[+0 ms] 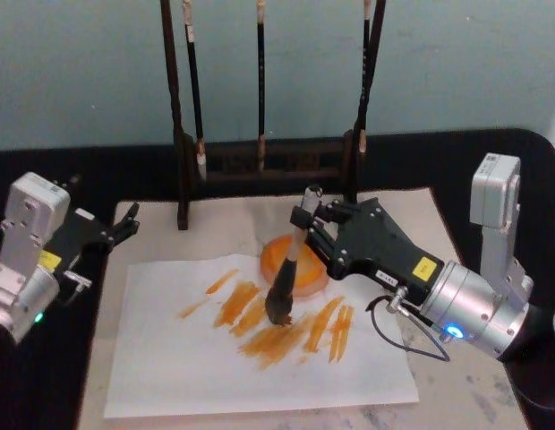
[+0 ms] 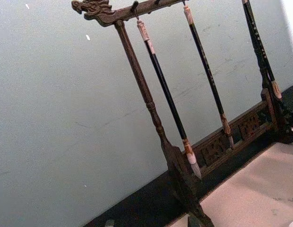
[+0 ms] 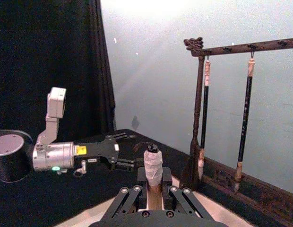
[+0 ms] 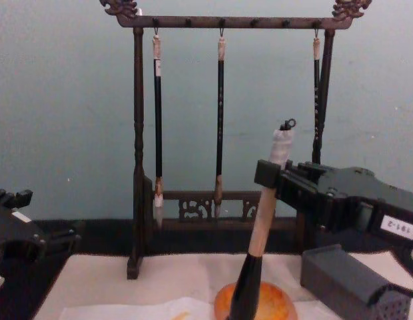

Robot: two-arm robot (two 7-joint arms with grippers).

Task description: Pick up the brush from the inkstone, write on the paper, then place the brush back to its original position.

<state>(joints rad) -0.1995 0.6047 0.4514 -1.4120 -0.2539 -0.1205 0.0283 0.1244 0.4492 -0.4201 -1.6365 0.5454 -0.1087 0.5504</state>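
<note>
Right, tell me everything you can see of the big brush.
The brush is large, with a pale wooden handle, a black ferrule, dark bushy bristles and a whitish wrapped end with a small loop. It stands tilted, its top leaning toward the robot's right. Its tip is down on the paper among orange strokes, just on the near side of the inkstone. The right gripper is shut on the upper handle.

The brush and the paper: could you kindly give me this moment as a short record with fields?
Tool: brush, tilted, bristles on the paper
Holder: right gripper, shut on the brush handle
Marks: orange strokes across the paper's middle
Dish: inkstone at the paper's far edge, brush off it
Other arm: left gripper parked at the left, off the paper
Stage: writing; brush not yet returned
</note>
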